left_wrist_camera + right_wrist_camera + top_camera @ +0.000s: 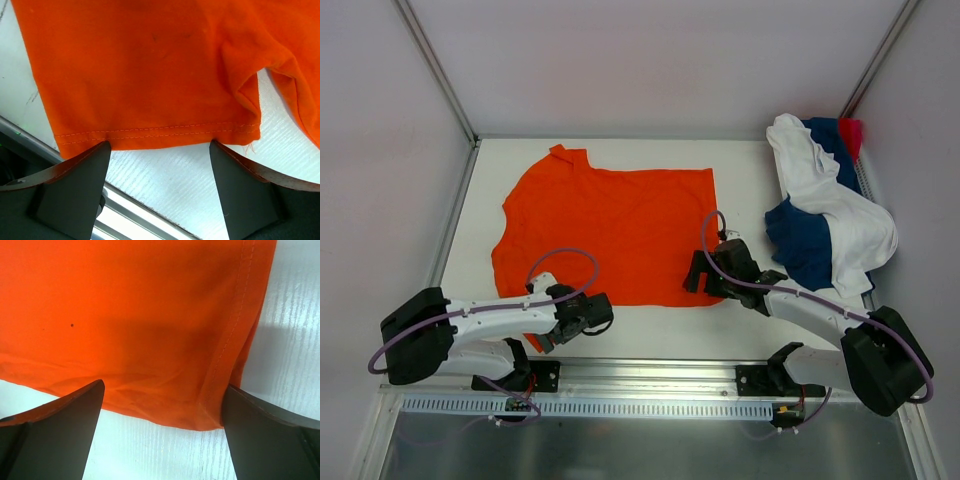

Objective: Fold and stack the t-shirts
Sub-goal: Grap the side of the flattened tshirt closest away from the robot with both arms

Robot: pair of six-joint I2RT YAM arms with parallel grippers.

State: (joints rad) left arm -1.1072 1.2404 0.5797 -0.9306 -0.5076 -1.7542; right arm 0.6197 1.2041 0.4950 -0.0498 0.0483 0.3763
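One orange t-shirt (620, 230) flat, shirt pile (820, 190) apart

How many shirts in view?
4: orange spread flat in the middle; white, navy and red-pink heaped together at the far right. More may be hidden under them.
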